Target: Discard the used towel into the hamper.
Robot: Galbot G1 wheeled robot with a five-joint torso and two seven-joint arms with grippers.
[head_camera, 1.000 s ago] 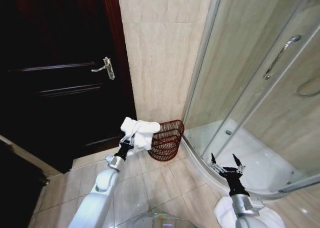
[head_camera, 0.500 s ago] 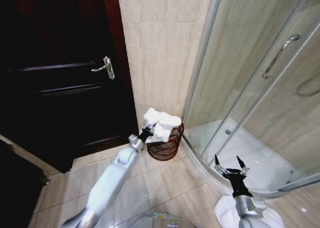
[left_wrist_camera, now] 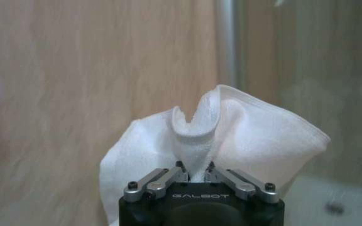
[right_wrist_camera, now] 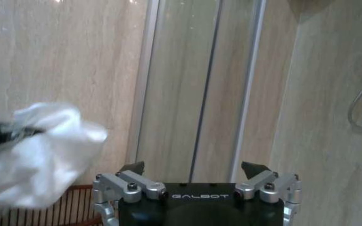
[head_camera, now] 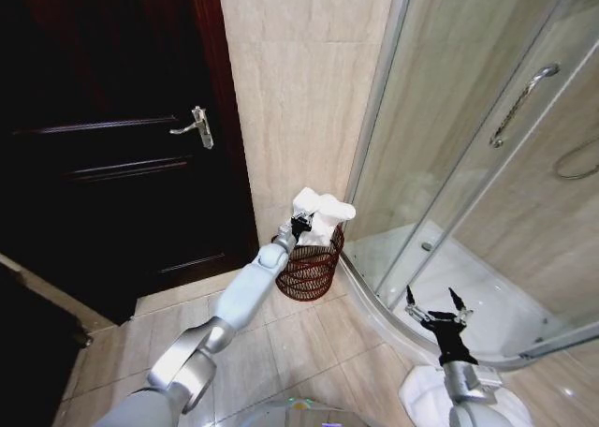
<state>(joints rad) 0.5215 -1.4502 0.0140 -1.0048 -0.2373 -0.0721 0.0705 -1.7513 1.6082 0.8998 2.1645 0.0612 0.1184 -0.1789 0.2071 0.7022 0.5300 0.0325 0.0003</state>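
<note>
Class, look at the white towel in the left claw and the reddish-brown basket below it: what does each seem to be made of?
The white towel looks like soft terry cotton: matte, nubbly surface, limp folds. The round reddish-brown openwork hamper seems to be thin wire or wicker; the slim dark ribs with gaps leave it open which. The left claw is shut on the towel.

The towel [head_camera: 323,213] was white terry cloth, soft and nubbly with a stitched hem, pinched between the black-tipped metal fingers of the left gripper [left_wrist_camera: 193,173], whose body was matt black plastic. The hamper [head_camera: 309,268] was openwork of thin reddish-brown wire with a dull sheen. The wall [head_camera: 299,90] and floor [head_camera: 281,343] were smooth, glossy beige tile. The door [head_camera: 103,137] was dark polished wood with a bright metal handle [head_camera: 195,126]. The shower screen [head_camera: 487,146] was clear glass in a satin metal frame.
</note>
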